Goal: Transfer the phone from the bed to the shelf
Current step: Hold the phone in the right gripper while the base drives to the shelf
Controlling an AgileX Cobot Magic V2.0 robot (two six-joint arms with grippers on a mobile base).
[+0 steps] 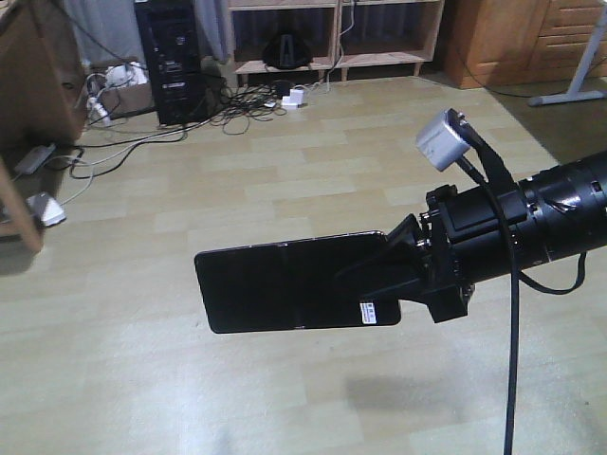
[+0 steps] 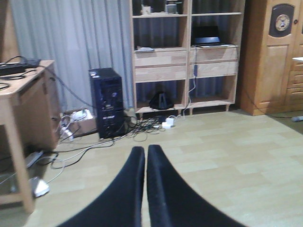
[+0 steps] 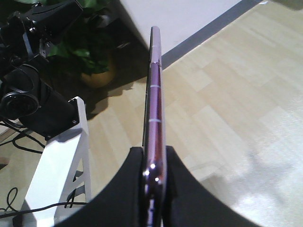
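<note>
Right hand [image 1: 381, 270] pinches the flat, glossy black phone [image 1: 275, 284] by one end; left hand [image 2: 145, 151] is pressed together.

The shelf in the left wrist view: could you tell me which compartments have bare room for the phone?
The shelf has most room for the phone in the middle-left compartment, right of a small flat item, and the bottom-right one, bordered only by a hanging cable. The laptop fills middle-right; a black object sits bottom-left; small items crowd top-left.
</note>
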